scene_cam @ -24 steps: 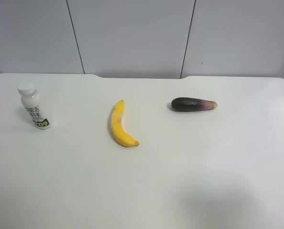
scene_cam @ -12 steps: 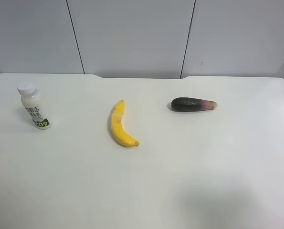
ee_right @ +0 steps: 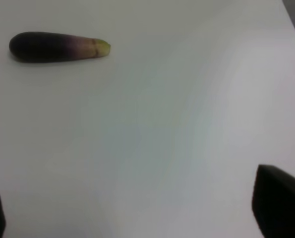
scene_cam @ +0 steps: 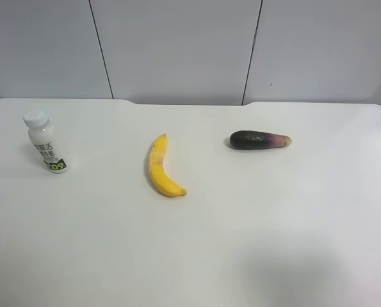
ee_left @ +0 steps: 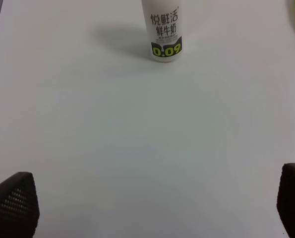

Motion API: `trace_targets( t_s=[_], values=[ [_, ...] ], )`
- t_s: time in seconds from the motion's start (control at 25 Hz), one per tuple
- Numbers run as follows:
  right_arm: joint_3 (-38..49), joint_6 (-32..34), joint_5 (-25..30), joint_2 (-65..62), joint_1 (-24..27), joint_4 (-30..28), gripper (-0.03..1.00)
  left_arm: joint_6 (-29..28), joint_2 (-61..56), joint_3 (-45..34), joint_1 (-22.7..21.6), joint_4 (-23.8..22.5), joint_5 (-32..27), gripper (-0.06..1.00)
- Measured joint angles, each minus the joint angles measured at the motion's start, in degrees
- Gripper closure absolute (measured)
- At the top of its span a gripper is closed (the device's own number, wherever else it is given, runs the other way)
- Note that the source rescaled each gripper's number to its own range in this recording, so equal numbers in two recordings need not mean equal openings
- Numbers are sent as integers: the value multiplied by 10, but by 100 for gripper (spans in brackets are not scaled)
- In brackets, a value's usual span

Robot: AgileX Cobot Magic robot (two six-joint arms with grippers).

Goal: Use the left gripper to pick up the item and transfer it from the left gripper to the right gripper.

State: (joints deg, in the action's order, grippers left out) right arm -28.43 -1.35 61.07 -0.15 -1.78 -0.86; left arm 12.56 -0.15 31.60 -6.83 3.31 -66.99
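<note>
The left claw [ee_left: 152, 208] is spread wide and holds nothing. Only its two dark fingertips show, well short of the item [ee_left: 162, 29]. That small white bottle stands upright on its base, label facing the claw, roughly centred ahead of the gap between the fingers. This reads as a lined-up approach that has not yet closed the distance. An upright bottle with bare tabletop [scene_cam: 241, 243] around it can likely be taken from the side without touching anything else.

The right claw [ee_right: 137, 208] is likewise spread and empty above bare tabletop. It looks parked for the handover, with the eggplant [ee_right: 53, 47] lying on its side well apart from it.

In the exterior high view neither arm appears. The bottle stands near the tabletop's edge at that view's left, toward the far corner. The banana [scene_cam: 159, 169] lies around the middle and the eggplant lies beyond it, toward the opposite edge.

Compared with the earlier exterior pictures, nothing has shifted. Bottle, banana and eggplant sit in the same spots, and no arm has come into view.
</note>
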Motion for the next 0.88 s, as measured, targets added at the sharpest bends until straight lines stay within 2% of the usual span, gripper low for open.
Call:
trace_targets(
  t_s=[0.24, 0.56, 0.88],
  values=[
    [0, 0, 0, 0, 0, 0, -3, 3, 75, 42, 0, -1, -3, -4],
    [0, 0, 0, 0, 0, 0, -3, 3, 267, 163, 0, -2, -13, -4],
    [0, 0, 0, 0, 0, 0, -3, -74, 448, 285, 0, -39, -19, -4]
  ],
)
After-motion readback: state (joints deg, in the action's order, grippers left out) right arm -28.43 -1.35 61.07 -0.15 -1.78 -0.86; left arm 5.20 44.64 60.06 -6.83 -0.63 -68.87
